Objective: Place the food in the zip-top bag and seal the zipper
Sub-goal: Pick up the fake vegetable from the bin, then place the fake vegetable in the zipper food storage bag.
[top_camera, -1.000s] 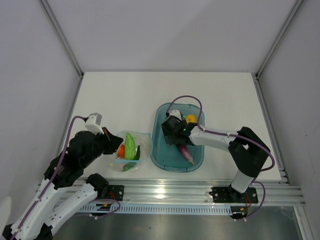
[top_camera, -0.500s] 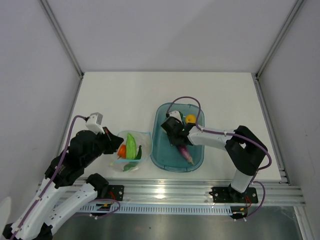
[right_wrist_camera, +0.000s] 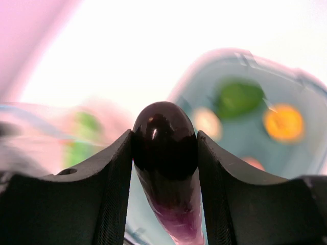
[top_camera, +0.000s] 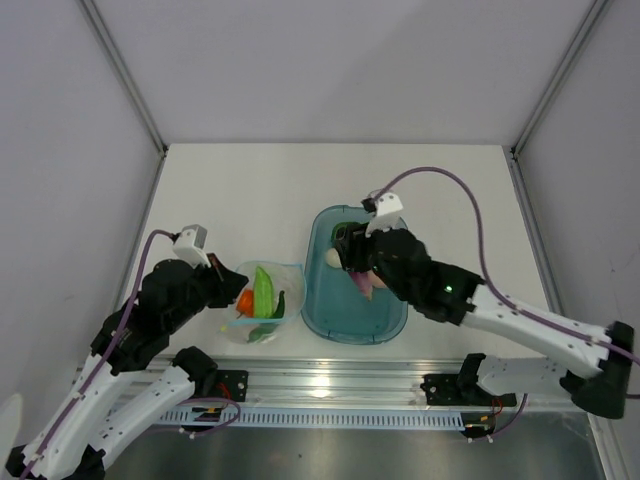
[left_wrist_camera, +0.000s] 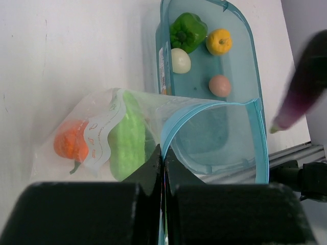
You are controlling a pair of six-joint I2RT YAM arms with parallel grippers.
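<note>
The clear zip-top bag [top_camera: 262, 302] lies left of the tray with its mouth held open. Inside it are an orange piece [left_wrist_camera: 69, 145], a pale green pod [left_wrist_camera: 126, 145] and a dark green piece. My left gripper [left_wrist_camera: 164, 155] is shut on the bag's light blue zipper [left_wrist_camera: 214, 102] at the near rim; it also shows in the top view [top_camera: 226, 286]. My right gripper [right_wrist_camera: 164, 139] is shut on a dark purple eggplant [right_wrist_camera: 179, 217] and holds it in the air above the tray [top_camera: 360, 272]. The eggplant also shows at the left wrist view's right edge [left_wrist_camera: 301, 87].
The teal translucent tray [top_camera: 382, 334] stands right of the bag. It holds a green bell pepper [left_wrist_camera: 187, 31], a yellow piece [left_wrist_camera: 219, 42], a pale round piece [left_wrist_camera: 180, 60] and a pinkish round piece [left_wrist_camera: 219, 86]. The aluminium rail runs along the near table edge.
My right arm has risen out of the tray with the eggplant in its jaws and now stands high above it. The left gripper and bag have not moved.
</note>
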